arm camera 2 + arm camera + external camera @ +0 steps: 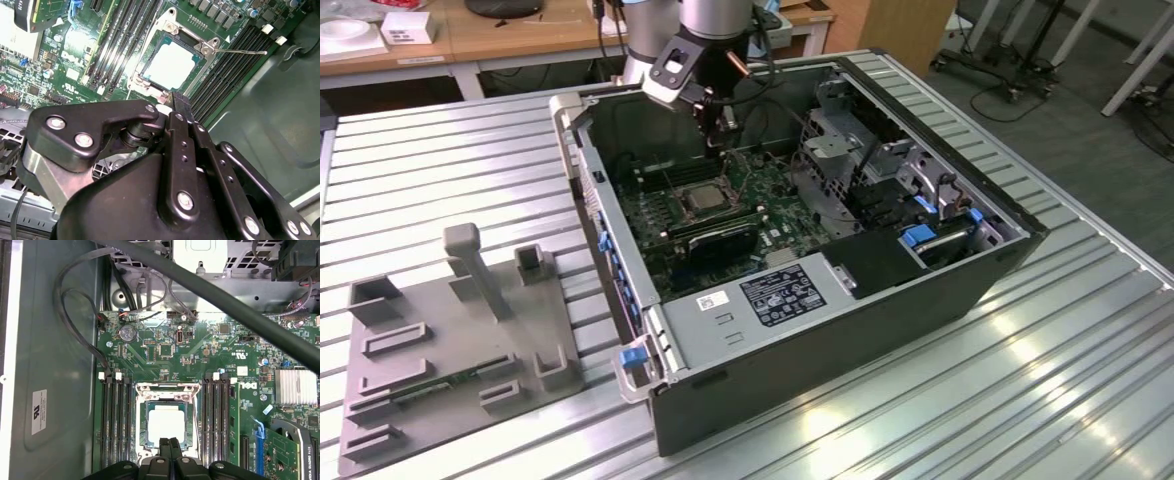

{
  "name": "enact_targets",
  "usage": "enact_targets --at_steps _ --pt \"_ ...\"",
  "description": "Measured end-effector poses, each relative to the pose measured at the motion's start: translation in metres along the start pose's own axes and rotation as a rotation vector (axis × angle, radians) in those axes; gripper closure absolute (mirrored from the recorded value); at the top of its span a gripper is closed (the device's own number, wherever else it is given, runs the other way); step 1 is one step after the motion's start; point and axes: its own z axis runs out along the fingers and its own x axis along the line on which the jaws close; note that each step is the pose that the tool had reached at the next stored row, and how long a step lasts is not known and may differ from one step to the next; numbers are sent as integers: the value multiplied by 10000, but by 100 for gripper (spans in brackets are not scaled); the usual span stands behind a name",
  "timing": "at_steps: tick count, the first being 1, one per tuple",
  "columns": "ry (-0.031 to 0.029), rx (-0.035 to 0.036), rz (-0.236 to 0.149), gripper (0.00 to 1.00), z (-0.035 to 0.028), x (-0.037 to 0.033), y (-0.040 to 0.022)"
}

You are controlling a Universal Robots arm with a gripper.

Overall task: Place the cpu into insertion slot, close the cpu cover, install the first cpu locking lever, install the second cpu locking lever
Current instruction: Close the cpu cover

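Cpu [168,424], one, lies in one insertion slot [145,432]; tool [168,441] pinched closed.

Green circuit board [200,357], pale silver cpu [167,424], black memory slots [114,425]

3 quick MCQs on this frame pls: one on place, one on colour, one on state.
1. Where is the cpu?
A. seated in the insertion slot
B. held up in the air
C. lying loose beside it

2. Colour of the circuit board?
A. blue
B. green
C. red

3. The gripper is:
A. spread wide
B. shut on the cpu
C. shut, nothing between

Answers:
1. A: its silver top sits framed in the socket in both wrist views.
2. B: green shows all around the socket.
3. C: the fingers meet with no gap, clear of the chip.
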Motion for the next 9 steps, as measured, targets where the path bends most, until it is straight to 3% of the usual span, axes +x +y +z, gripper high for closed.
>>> enact_targets --at_steps 9 --pt "0 0 1 89 6 0 100"
